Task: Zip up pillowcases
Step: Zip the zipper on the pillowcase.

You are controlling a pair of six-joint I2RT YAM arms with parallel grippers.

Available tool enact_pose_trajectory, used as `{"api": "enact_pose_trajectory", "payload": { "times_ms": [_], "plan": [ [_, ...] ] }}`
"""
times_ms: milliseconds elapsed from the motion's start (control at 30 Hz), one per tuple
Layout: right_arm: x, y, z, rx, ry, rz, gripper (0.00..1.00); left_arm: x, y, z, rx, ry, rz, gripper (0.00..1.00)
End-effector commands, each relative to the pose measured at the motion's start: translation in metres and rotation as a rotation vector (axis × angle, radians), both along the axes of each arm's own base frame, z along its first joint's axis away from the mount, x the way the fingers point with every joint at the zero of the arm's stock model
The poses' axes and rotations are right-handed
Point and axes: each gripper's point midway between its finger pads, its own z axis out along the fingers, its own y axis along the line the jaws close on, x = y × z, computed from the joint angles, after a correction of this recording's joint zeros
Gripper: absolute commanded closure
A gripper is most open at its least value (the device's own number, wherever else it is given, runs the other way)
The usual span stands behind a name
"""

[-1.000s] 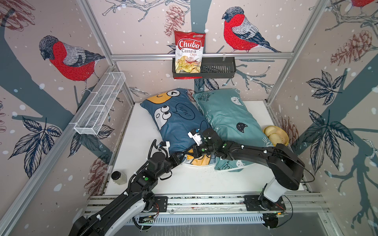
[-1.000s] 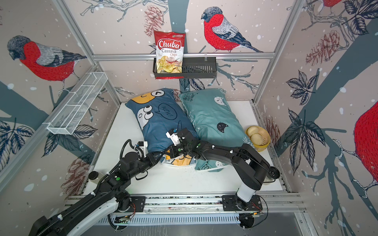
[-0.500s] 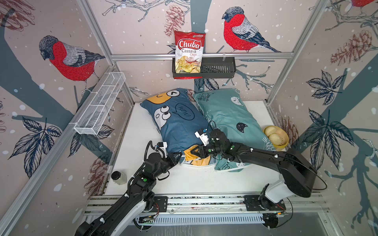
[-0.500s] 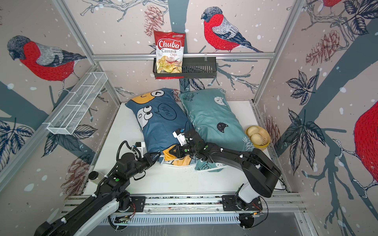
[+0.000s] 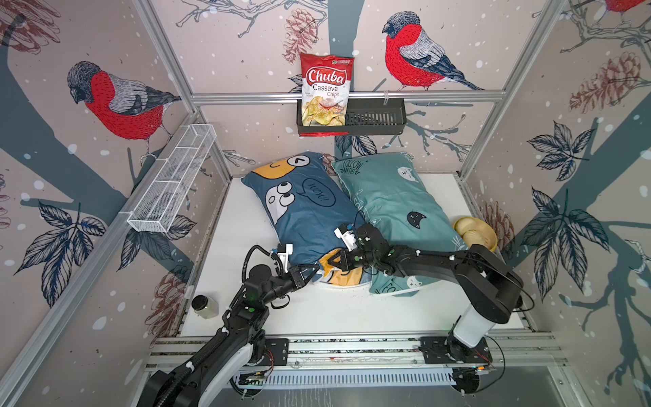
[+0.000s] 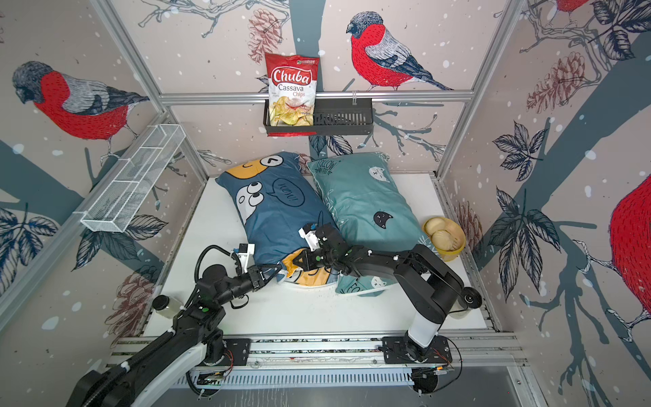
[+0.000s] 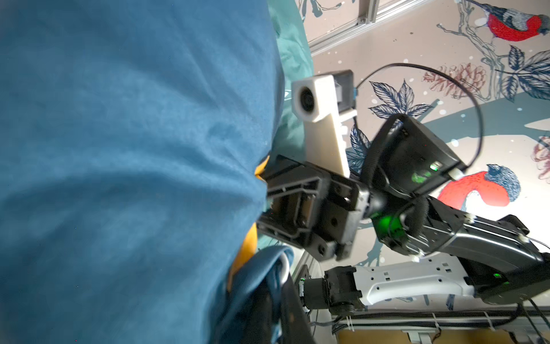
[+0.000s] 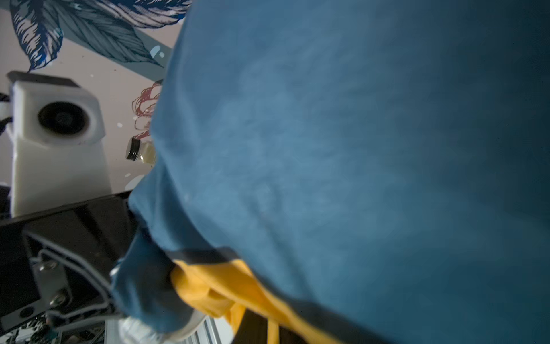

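Note:
Two pillowcases lie side by side in both top views, a dark blue one [image 5: 310, 211] [image 6: 278, 211] and a teal one [image 5: 391, 197] [image 6: 363, 201]. My left gripper [image 5: 311, 273] [image 6: 276, 271] is at the blue pillow's near left corner. In the left wrist view its jaws [image 7: 272, 297] are shut on a fold of the blue fabric [image 7: 134, 149]. My right gripper [image 5: 333, 262] [image 6: 294, 262] reaches across the teal pillow to the blue pillow's near end. In the right wrist view it [image 8: 268, 321] pinches the orange patch of the blue cover [image 8: 327, 149]. No zipper is visible.
A small jar [image 5: 204, 306] stands at the table's near left edge. A yellow bowl [image 5: 475, 234] sits by the right wall. On the back wall hangs a black basket [image 5: 373, 118] holding a chips bag [image 5: 326, 91]. A white wire basket [image 5: 172, 183] is fixed to the left wall.
Both grippers stayed at the blue pillow's near end. The right gripper moved a little right and down. The left gripper stayed almost in place.

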Motion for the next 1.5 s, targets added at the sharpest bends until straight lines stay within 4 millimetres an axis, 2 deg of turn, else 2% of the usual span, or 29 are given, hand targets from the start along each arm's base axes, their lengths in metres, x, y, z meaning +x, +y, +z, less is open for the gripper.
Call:
{"api": "enact_pose_trajectory", "payload": {
  "times_ms": [0, 167, 367, 533, 700, 900, 1000, 1167, 1467],
  "plan": [
    [0.027, -0.004, 0.004, 0.008, -0.058, -0.080, 0.88, -0.008, -0.006, 0.037, -0.086, -0.135, -0.072, 1.00],
    [0.051, -0.019, -0.001, -0.031, -0.079, -0.131, 0.88, -0.006, -0.005, 0.043, -0.087, -0.149, -0.077, 1.00],
    [0.063, -0.043, 0.018, -0.041, -0.114, -0.166, 0.84, -0.004, -0.001, 0.045, -0.113, -0.150, -0.057, 1.00],
    [0.051, -0.062, 0.037, -0.035, -0.127, -0.158, 0.77, 0.001, -0.001, 0.048, -0.136, -0.144, -0.055, 1.00],
    [0.012, -0.073, 0.072, 0.082, -0.105, -0.112, 0.72, 0.003, -0.003, 0.056, -0.168, -0.154, -0.064, 1.00],
    [-0.053, -0.060, 0.104, 0.231, -0.047, 0.015, 0.74, 0.002, -0.004, 0.062, -0.158, -0.193, -0.076, 1.00],
    [-0.071, -0.049, 0.114, 0.323, 0.006, 0.063, 0.75, 0.002, -0.005, 0.061, -0.153, -0.200, -0.082, 1.00],
    [-0.074, -0.036, 0.123, 0.396, 0.031, 0.072, 0.77, 0.002, -0.005, 0.067, -0.161, -0.222, -0.090, 1.00],
    [-0.068, -0.014, 0.110, 0.444, 0.094, 0.068, 0.75, 0.003, -0.006, 0.073, -0.166, -0.250, -0.099, 1.00]
  ]
}}
